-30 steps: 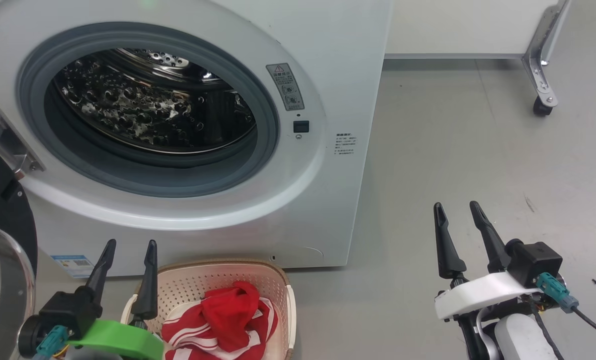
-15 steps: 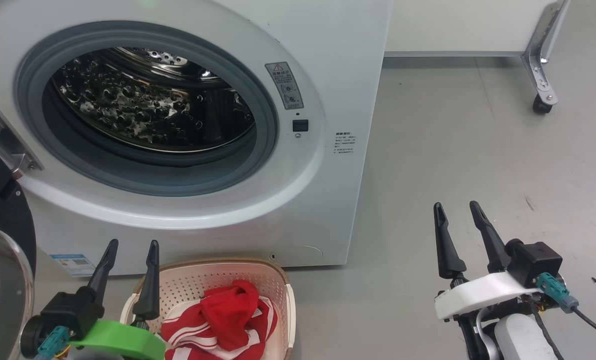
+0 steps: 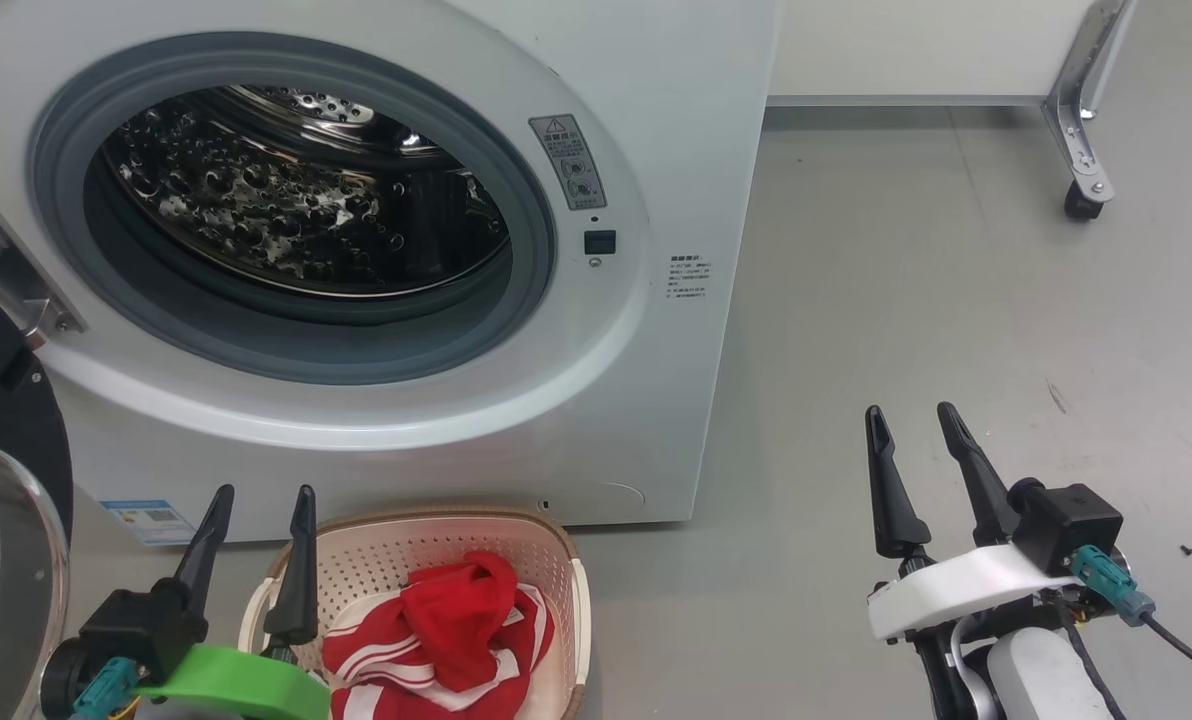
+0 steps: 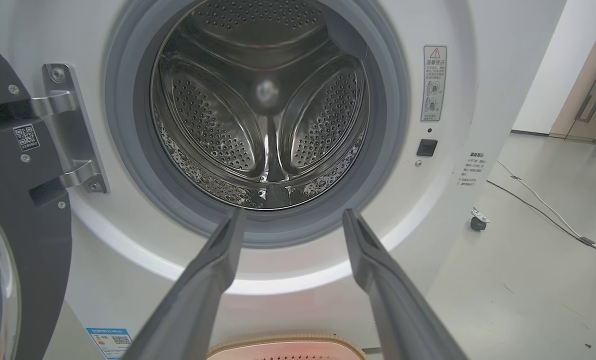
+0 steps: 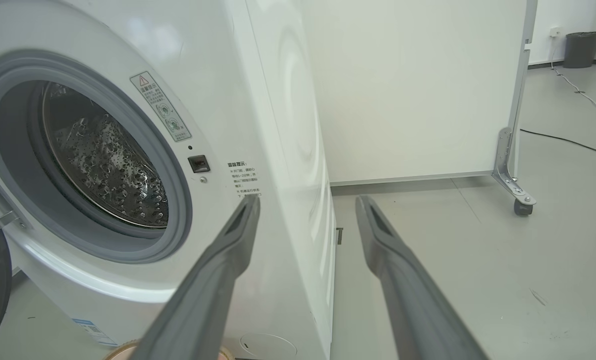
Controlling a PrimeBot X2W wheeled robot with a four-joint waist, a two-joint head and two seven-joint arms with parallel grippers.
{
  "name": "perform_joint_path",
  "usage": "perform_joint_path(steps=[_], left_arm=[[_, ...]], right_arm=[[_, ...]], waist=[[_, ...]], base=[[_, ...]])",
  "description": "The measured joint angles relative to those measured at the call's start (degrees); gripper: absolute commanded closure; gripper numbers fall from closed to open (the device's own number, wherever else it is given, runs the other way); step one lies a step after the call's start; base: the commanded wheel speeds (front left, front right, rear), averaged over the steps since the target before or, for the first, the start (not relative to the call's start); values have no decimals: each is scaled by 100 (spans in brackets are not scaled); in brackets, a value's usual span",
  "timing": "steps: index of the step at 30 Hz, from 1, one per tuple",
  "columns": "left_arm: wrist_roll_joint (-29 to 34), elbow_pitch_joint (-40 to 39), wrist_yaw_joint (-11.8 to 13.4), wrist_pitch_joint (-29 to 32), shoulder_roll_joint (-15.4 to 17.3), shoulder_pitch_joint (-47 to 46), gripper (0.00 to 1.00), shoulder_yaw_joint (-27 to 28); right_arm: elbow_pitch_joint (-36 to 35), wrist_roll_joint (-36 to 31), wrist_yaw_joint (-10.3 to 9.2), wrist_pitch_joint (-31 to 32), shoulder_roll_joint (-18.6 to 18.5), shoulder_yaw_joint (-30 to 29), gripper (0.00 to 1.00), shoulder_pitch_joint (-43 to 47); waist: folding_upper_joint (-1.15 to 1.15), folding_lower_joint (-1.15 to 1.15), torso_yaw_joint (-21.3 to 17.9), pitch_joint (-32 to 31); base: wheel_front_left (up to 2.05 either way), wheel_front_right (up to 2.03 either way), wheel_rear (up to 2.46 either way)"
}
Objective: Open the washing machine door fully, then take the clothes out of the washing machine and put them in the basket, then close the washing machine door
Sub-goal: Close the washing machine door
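Note:
The washing machine stands with its steel drum showing no clothes inside; the left wrist view looks straight into the drum. The washing machine door is swung out at the far left, black rim and glass bowl showing. On the floor in front sits the basket holding the red, white-striped clothes. My left gripper is open above the basket's left end, holding nothing. My right gripper is open over the bare floor to the right of the machine.
A white panel on a metal castor leg stands behind the machine's right side. Grey floor stretches to the right. A cable crosses the floor, and a dark bin stands far off.
The head view has shifted slightly, so the machine and basket sit a little differently in the picture. Both grippers stay open in the same places.

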Motion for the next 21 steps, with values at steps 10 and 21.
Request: perform_joint_path(steps=[10,21], left_arm=[[0,-2,0,0,-7,0,0,-3],[1,-2,0,0,-10,0,0,-7]], right_arm=[[2,8,0,0,0,1,0,-2],[9,8,0,0,1,20,0,-2]], waist=[[0,0,-7,13],[0,0,0,18]], base=[[-85,85,0],[-129,129,0]])
